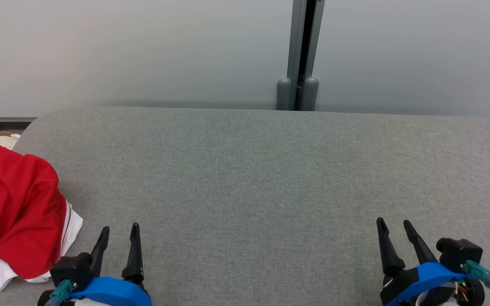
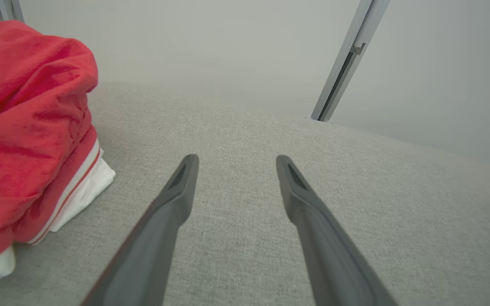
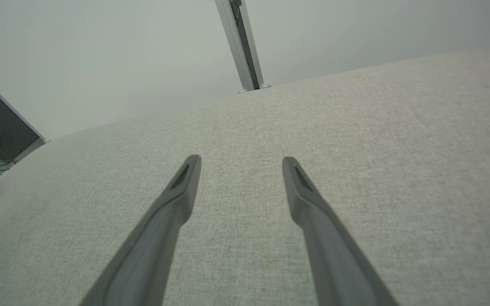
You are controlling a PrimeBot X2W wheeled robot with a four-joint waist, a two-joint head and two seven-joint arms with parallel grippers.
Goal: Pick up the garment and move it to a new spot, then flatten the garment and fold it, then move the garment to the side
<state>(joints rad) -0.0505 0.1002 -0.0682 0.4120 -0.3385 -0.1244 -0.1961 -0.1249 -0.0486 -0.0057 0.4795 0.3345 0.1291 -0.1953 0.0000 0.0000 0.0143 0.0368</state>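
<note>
Grey fabric surface (image 1: 270, 170); pale wall panels (image 1: 143, 51) behind, grey post (image 1: 298, 55) between.

Left gripper (image 1: 120, 228) sits low by the near edge of the bench (image 1: 245, 170), toward its left end. Its two dark fingers are spread wide, pointing at the far edge, with nothing between them. Right gripper (image 1: 393, 221) is by the near edge toward the right end, fingers also parted, tilted slightly left, empty. Both are above the bench top; neither touches it.
</note>
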